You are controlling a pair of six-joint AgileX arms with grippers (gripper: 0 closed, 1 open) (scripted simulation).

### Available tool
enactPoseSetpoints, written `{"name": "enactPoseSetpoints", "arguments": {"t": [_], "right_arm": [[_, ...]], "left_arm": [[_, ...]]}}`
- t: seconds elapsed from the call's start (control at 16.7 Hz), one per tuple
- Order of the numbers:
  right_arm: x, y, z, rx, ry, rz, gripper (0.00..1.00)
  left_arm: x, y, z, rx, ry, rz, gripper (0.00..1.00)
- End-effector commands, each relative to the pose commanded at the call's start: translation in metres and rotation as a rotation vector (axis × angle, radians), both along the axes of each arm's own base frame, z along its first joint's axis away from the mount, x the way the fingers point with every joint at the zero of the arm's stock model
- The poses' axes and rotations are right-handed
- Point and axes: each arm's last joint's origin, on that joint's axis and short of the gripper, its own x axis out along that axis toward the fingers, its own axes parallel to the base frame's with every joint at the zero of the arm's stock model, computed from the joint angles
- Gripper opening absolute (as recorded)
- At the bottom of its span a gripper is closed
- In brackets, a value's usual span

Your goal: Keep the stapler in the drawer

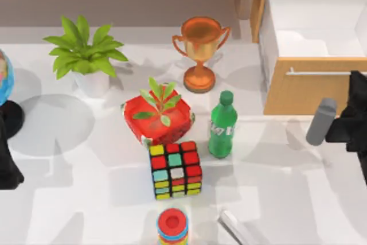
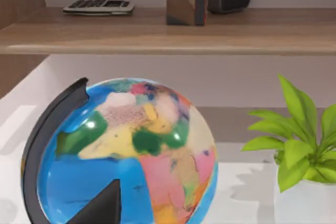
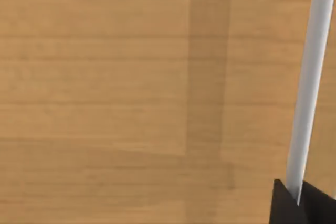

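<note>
The stapler (image 1: pixel 237 226), a small white-grey bar, lies on the table near the front edge, right of the ring stack. The drawer (image 1: pixel 298 93) at the back right stands pulled out, its white inside showing. My right gripper (image 1: pixel 356 78) is at the right end of the silver handle (image 1: pixel 318 73). In the right wrist view the light-wood drawer front (image 3: pixel 105 77) is very close, and my right gripper (image 3: pixel 297 201) has a black finger on each side of the handle (image 3: pixel 310 77). My left arm (image 1: pixel 6 159) is parked at the table's left edge.
A green bottle (image 1: pixel 222 124), Rubik's cube (image 1: pixel 175 169), red pot with a plant (image 1: pixel 157 116), trophy (image 1: pixel 200 50), white-potted plant (image 1: pixel 86 55) and red-topped ring stack (image 1: pixel 172 226) stand mid-table. A globe (image 2: pixel 126 156) sits by my left arm.
</note>
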Motion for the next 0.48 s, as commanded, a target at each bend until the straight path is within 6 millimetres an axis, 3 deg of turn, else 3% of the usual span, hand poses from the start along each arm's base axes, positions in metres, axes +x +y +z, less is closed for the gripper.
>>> {"name": "enactPoseSetpoints", "arguments": {"t": [0.24,0.48], "right_arm": [[-0.0011,0.0,0.0001,0.0,-0.001,0.0,0.0],[-0.0011,0.0,0.0001,0.0,-0.001,0.0,0.3]], "left_arm": [[0.0,0.0,0.0,0.0,0.0,0.0,1.0],[0.0,0.0,0.0,0.0,0.0,0.0,1.0]]}}
